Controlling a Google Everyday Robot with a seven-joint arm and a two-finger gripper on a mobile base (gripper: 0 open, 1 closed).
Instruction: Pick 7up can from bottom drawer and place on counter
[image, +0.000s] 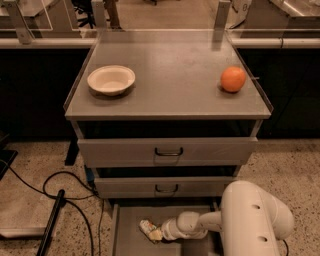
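The bottom drawer is pulled open at the foot of the cabinet, showing its flat grey floor. The 7up can, small, pale and dented, lies on that floor left of centre. My gripper reaches in from the right at the end of the white arm and sits right against the can. The arm hides the drawer's right half. The counter is the wide grey top above.
A white bowl sits on the counter's left and an orange on its right. Two closed drawers with dark handles are above the open one. Black cables lie on the speckled floor to the left.
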